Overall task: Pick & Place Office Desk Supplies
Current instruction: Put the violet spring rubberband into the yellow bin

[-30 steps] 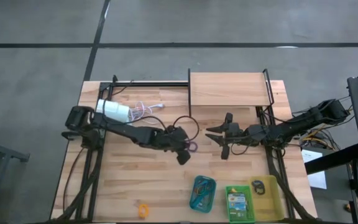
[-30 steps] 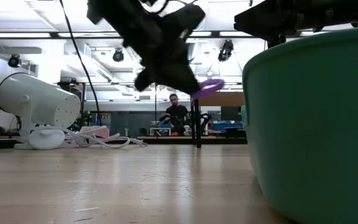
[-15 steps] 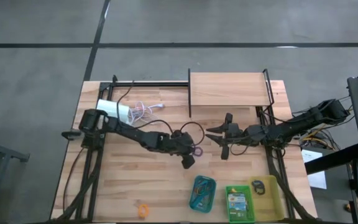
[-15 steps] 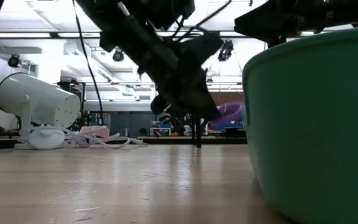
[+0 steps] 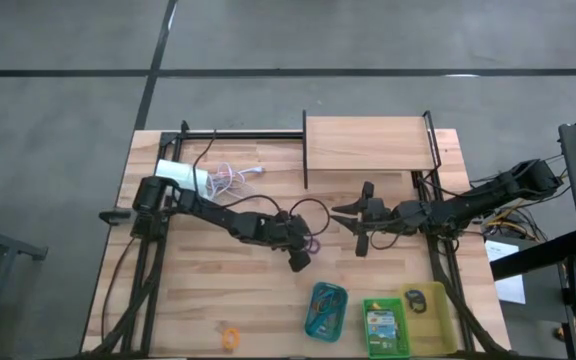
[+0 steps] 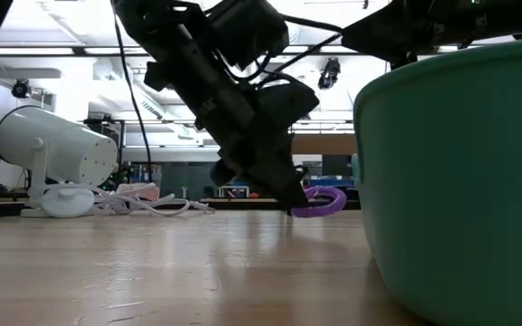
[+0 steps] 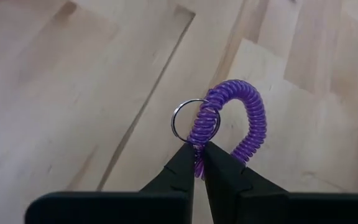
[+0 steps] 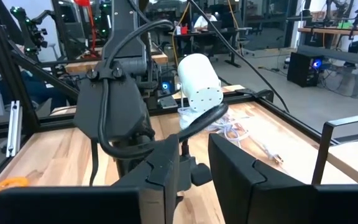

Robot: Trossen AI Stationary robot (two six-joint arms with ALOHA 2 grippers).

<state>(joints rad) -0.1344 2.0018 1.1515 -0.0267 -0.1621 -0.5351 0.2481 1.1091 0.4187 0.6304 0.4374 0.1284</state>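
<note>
Now our left gripper, clenched on the purple coil loop, has lowered it almost onto the table, short of the trays.

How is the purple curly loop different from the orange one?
The purple loop is pinched in the left gripper, whose jaws are shut on it; the orange loop is held by nothing. The purple one is near the middle of the table; the orange one lies by the table's front edge, far from both arms. The purple one carries a metal ring; whether the orange one does is too small to tell. Both are small.
</note>
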